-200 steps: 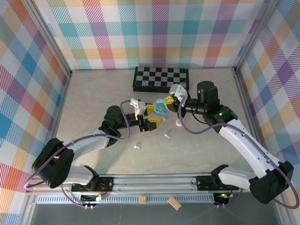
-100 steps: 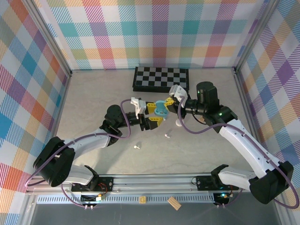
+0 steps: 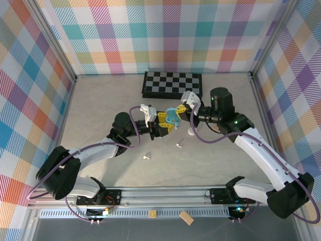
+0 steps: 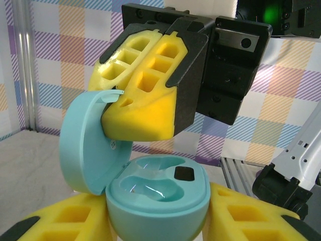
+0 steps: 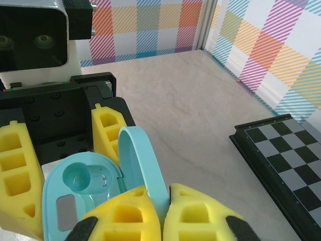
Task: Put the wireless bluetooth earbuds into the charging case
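My left jaws clench the base of the light-blue charging case point(image 4: 158, 196). My right jaws pinch its open lid point(image 4: 83, 145) (hinged upright), directly opposite the left jaws. White earbuds point(image 3: 178, 145) lie loose on the desk point(image 3: 100, 110), nearer me than both jaws.

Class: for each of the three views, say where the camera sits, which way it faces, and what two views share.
Top external: above and behind the bases, looking down on the table; left arm and right arm show whole.
Left wrist: on that wrist, faces the right gripper across the open charging case; left fingers at the bottom.
Right wrist: on that wrist, faces the left gripper; right fingers at the bottom.
Shared: both wrist views show the case.
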### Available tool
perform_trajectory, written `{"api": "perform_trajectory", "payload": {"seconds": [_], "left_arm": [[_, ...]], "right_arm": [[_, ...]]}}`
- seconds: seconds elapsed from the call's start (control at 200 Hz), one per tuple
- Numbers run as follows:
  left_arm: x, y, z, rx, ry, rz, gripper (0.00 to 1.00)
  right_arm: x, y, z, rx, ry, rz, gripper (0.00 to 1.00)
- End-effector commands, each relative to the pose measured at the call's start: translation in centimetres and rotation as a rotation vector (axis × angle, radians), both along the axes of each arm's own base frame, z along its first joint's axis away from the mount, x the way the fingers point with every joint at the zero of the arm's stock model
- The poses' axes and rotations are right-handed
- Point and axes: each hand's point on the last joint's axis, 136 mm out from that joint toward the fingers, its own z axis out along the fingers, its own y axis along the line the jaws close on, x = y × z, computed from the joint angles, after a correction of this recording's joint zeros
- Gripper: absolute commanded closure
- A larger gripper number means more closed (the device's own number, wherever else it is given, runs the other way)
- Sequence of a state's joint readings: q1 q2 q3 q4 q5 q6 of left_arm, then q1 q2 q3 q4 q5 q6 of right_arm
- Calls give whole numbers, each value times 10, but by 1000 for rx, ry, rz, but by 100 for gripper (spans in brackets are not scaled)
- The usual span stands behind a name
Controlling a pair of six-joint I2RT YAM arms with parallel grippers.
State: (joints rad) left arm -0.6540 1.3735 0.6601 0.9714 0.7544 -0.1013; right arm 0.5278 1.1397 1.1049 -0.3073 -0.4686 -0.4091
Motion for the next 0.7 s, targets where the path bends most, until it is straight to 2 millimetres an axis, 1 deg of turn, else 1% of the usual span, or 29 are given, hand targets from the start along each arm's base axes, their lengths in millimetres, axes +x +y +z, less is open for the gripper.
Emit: {"api": "perform_trajectory", "payload": {"seconds": [0.0, 0.085, 0.125, 0.15, 0.245, 0.28, 0.335, 0.42, 0.555, 0.63, 0.695], "left_arm": [[-7, -2, 16, -36, -68, -28, 60], [-9, -2, 14, -36, -79, -32, 61], [-9, -2, 14, -38, -84, -32, 61], [-9, -2, 14, -41, -86, -32, 61], [-9, 0, 12, -41, -92, -26, 61], [-9, 1, 11, -40, -96, -21, 61], [-9, 2, 9, -39, -101, -14, 61], [-8, 7, 9, -48, -109, -2, 61], [-4, 14, 8, -60, -107, 18, 61], [-2, 18, 8, -67, -107, 27, 61], [0, 21, 7, -73, -105, 33, 61]], "right_arm": [[-6, 3, 11, 17, -24, 29, 98], [-7, 2, 14, 27, -24, 30, 94], [-8, 2, 16, 32, -23, 27, 89], [-9, 2, 17, 37, -22, 28, 84], [-13, 2, 23, 59, -17, 35, 55], [-16, 2, 27, 73, -14, 41, 49], [-21, 1, 34, 98, -14, 49, 46], [-26, -3, 46, 148, -7, 48, 44], [-34, -17, 68, 280, 20, 47, 42], [-32, -31, 79, 370, 56, 12, 41], [-25, -43, 78, 421, 102, -38, 40]]}}
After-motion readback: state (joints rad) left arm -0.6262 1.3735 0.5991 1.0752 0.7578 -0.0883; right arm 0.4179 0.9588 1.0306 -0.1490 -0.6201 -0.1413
